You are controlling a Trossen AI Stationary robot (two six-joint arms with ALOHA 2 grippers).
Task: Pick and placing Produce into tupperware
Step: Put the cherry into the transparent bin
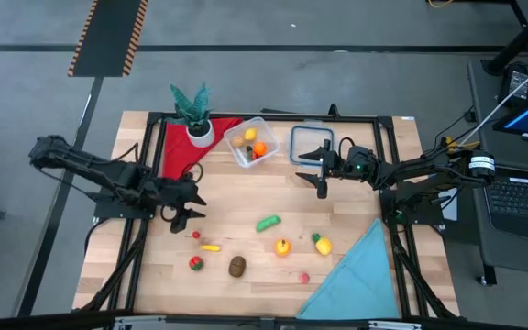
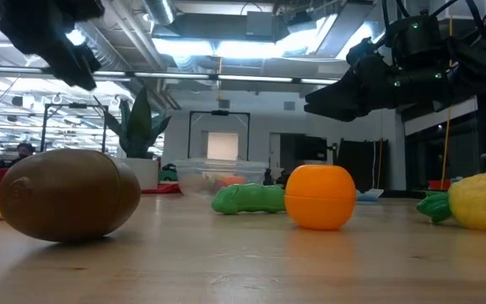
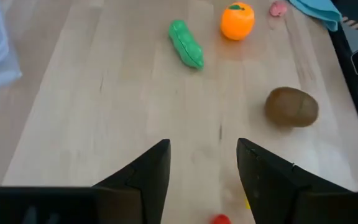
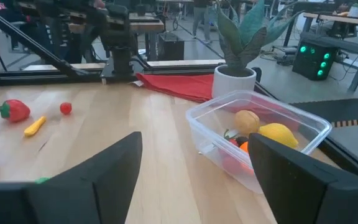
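1. High view is showing the tupperware [image 1: 253, 142] sitting at the far edge of the tabletop [image 1: 246, 243], just beside the potted plant [image 1: 193, 112] and the red cloth [image 1: 180, 147], with a few pieces of produce lying inside it.
2. Beside the tupperware, on the side away from the plant, a clear lid [image 1: 312, 145] is lying flat.
3. Nearer than the tupperware, the remaining produce is lying loose: a green pea pod [image 1: 268, 223], an orange fruit [image 1: 282, 247], a yellow fruit [image 1: 322, 244], a brown kiwi [image 1: 236, 266], a strawberry [image 1: 194, 263], a small yellow piece [image 1: 210, 247] and a small red piece [image 1: 196, 235].
4. The left gripper [image 1: 187, 208] is hovering well to the near-left of the tupperware, high above the table and a little beyond the small red piece, its fingers standing partly apart and holding nothing.
5. The right gripper [image 1: 322, 180] is hanging just near-right of the tupperware, next to the lid, with its fingers spread wide and empty.
6. A blue cloth [image 1: 360, 275] is lying far from the tupperware, at the near right corner.
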